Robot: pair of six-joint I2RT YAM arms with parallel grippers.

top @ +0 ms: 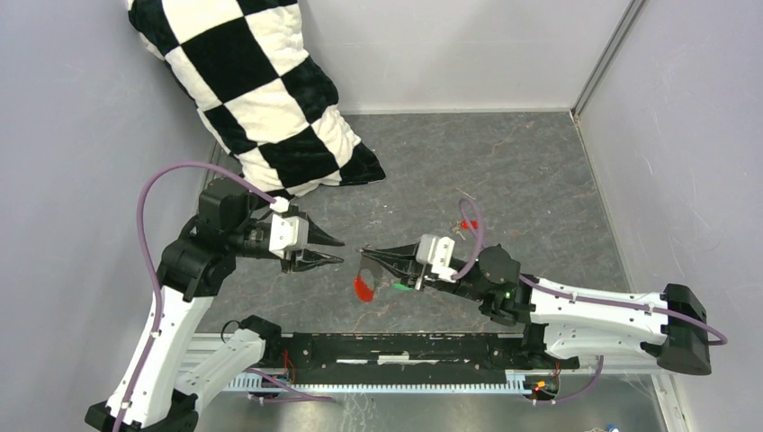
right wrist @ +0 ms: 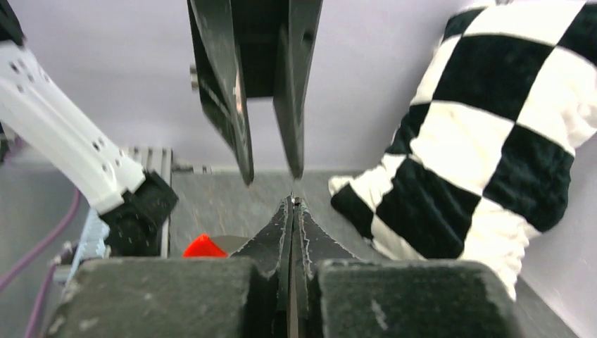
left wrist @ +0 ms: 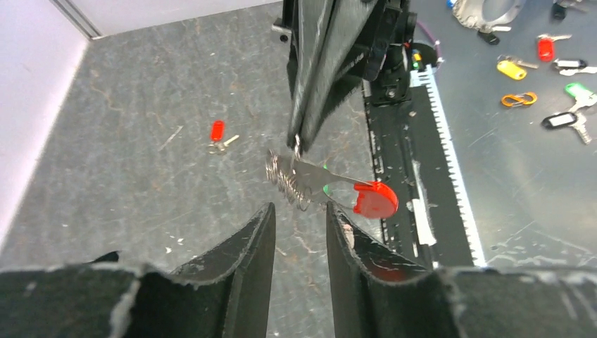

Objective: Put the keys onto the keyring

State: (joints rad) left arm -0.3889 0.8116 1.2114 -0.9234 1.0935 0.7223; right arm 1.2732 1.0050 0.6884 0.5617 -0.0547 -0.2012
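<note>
With your right gripper (left wrist: 296,141) pinched shut on the thin silver keyring (left wrist: 285,179) mid-frame, hold steady and steer your part-open left gripper (left wrist: 299,211) towards that keyring.

Bright, even, diffuse light, faint shadows; near foreground of wrist views softly blurred.

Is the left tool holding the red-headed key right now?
No, the red-headed key hangs from the right tool, apart from the left tool, whose jaws stand open and empty.
</note>
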